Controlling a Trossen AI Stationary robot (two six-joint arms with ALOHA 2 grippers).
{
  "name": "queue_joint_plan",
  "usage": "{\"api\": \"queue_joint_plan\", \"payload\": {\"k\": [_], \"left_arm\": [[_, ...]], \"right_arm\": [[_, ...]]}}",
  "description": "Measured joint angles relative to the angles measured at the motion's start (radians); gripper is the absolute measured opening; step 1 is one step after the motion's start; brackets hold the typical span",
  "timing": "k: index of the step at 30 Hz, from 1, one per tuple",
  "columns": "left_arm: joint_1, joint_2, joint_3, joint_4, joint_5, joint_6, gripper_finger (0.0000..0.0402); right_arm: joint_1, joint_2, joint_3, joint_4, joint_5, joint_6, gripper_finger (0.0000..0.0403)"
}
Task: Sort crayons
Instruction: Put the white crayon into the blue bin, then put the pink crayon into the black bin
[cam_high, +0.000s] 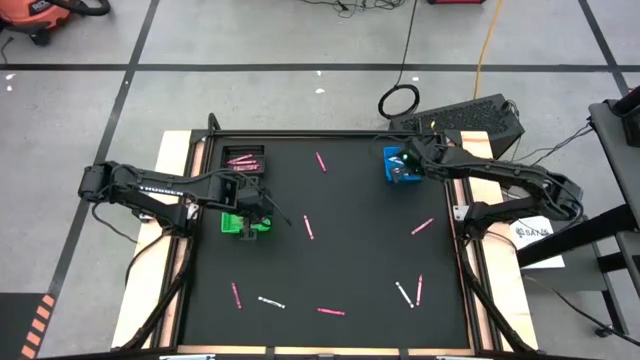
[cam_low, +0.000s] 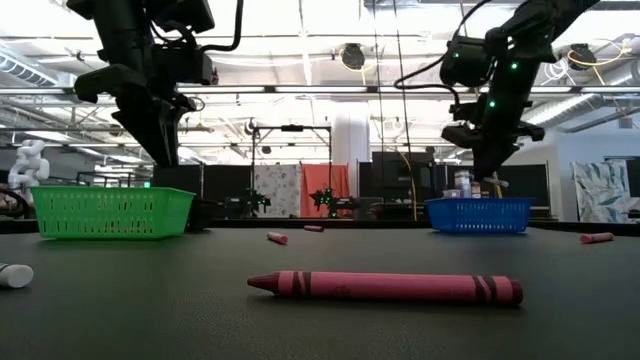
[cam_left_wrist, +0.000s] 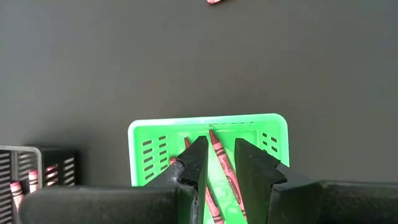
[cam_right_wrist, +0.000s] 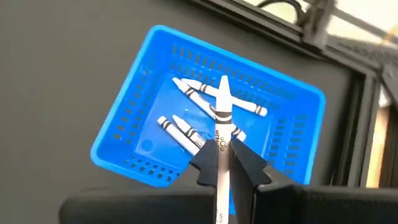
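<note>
On the left of the black counter (cam_high: 340, 230), the left end effector (cam_left_wrist: 218, 163) hangs directly over a small green slotted plastic basket (cam_left_wrist: 144, 134). Its fingers stand apart with nothing between them, and pink wax crayons (cam_left_wrist: 225, 171) lie in the basket below, so it looks to have just dropped one in. Beside it, a black mesh tray (cam_high: 243, 158) holds more pink crayons.

Across the middle of the counter, loose crayons (cam_high: 320, 161) lie scattered and well apart: mostly pink, plus a couple of white ones near the front edge. These are yet to be sorted.

On the right, the right end effector (cam_right_wrist: 221, 163) is clamped on a white paper-wrapped crayon (cam_right_wrist: 222, 102), held roughly level over a small blue slotted plastic basket (cam_right_wrist: 124, 134). Several white crayons already lie inside, so white seems to go here and pink in the green basket. The held crayon appears ready to be released.
</note>
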Motion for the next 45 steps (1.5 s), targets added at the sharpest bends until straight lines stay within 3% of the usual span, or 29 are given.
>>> {"api": "queue_joint_plan", "payload": {"k": [9,21,29,38,45], "left_arm": [[0.000,0.000,0.000,-0.001,0.000,-0.024,0.0076],[0.000,0.000,0.000,-0.001,0.000,-0.027,0.0076],[0.000,0.000,0.000,-0.001,0.000,-0.027,0.0076],[0.000,0.000,0.000,0.000,0.000,-0.027,0.0076],[0.000,0.000,0.000,0.028,0.001,-0.074,0.0076]], "right_arm": [[-0.078,0.031,0.001,0.018,-0.065,-0.294,0.0002],[-0.131,0.128,0.001,0.092,-0.070,-0.532,0.0002],[-0.131,0.190,0.001,0.096,-0.069,-0.555,0.0043],[-0.124,0.174,0.001,0.123,-0.068,-0.542,0.0099],[-0.079,0.130,0.090,0.056,-0.067,-0.515,0.0111]]}}
